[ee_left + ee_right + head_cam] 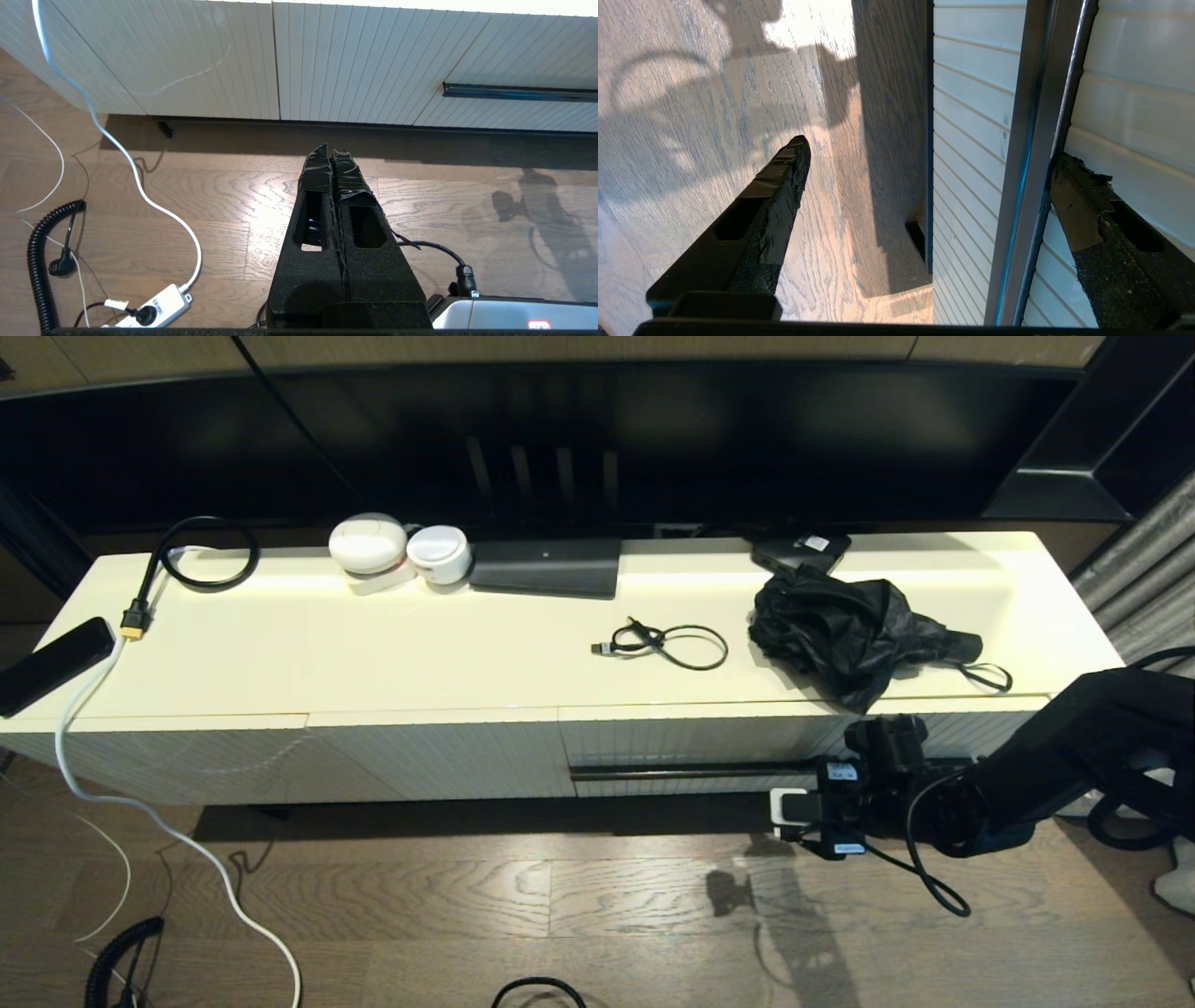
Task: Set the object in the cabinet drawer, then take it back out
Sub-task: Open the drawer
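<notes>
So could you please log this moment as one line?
drawer: shut | right gripper: open, at handle | left gripper: shut, parked | umbrella: on cabinet top

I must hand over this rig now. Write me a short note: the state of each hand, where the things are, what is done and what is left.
Right hand: open, at the drawer front, one finger behind the black handle, the other over the floor. Nothing held.
Left hand: shut, empty, parked low over the floor, facing the cabinet front.
Drawer: closed.
Umbrella, likely the object: lying on the cabinet top, above the drawer's right end.
Done: the handle is reached.
Left: pull the drawer open, put the umbrella in, take it back out.
</notes>
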